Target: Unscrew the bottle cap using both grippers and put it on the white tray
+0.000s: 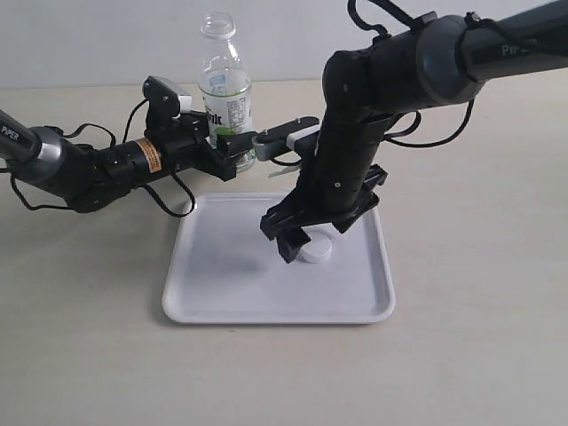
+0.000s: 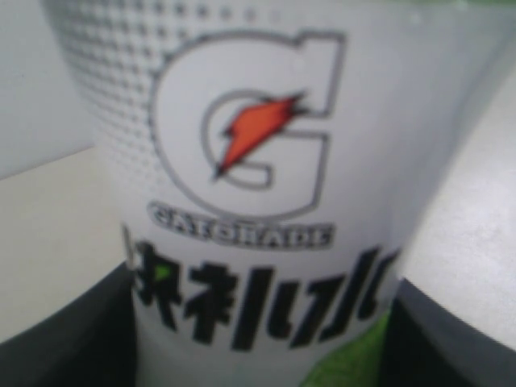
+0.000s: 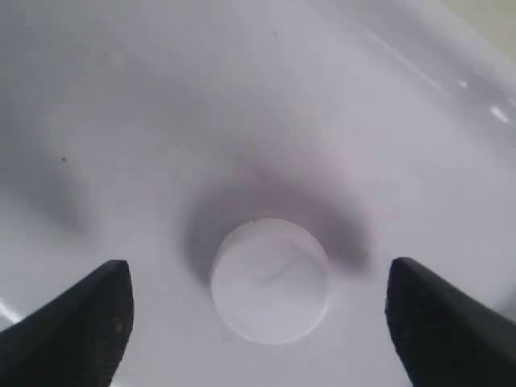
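Now, look to 9 o'clock in the exterior view: your left gripper (image 1: 232, 153) reaches in low over the table (image 1: 479, 355) and is clamped on the lower body of the bottle (image 1: 226, 98). In the left wrist view its dark fingers (image 2: 56, 339) press the label on both sides. The bottle stands upright, neck open at the top, just past the far rim of the white tray (image 1: 222, 266), at about 11 o'clock from the tray's centre. Moving right, your right gripper (image 1: 297, 244) points down over the tray, its arm coming from 2 o'clock. Its jaws are spread wide and grip nothing. The bottle cap (image 1: 315, 250) lies flat on the tray floor between them, clear of both, toward 3 o'clock of the tray's centre.
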Motion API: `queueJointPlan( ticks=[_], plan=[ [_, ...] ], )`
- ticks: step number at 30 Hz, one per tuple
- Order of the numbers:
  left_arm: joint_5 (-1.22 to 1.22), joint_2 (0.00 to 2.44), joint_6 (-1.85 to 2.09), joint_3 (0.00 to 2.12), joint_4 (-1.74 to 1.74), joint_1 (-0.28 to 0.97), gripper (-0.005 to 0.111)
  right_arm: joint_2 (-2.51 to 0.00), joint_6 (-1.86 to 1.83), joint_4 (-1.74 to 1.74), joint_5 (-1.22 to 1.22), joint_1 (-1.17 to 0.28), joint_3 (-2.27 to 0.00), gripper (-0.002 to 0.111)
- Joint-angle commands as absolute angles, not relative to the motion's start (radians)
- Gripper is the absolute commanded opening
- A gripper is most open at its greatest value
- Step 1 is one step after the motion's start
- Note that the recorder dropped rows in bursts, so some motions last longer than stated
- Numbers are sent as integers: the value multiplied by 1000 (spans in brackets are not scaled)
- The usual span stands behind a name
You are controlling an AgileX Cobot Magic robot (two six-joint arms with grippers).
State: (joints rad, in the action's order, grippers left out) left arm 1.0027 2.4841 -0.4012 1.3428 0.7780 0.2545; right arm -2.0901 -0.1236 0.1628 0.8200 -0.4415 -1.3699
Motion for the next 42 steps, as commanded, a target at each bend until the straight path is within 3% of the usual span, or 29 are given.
queueJointPlan(
  ticks=[1,7,12,16,18,42],
  plan=[
    [996,2487,-401,1335,783,258,0,-2007,-138,154,839,-442,-1365,78],
    [988,2487,-401,1335,783,258,5,-1945,-138,147,837,-442,-1365,78],
    [988,2487,-401,1335,777,258,42,-1941,-138,147,840,-442,-1365,78],
    [988,2487,-401,1335,774,258,86,-1941,-138,147,840,-442,-1365,78],
    [988,2487,-401,1335,777,258,95,-1941,-138,147,843,-442,-1365,78],
    [927,2451,-466,1335,870,245,95,-1941,-138,147,841,-442,-1365,78]
  ],
)
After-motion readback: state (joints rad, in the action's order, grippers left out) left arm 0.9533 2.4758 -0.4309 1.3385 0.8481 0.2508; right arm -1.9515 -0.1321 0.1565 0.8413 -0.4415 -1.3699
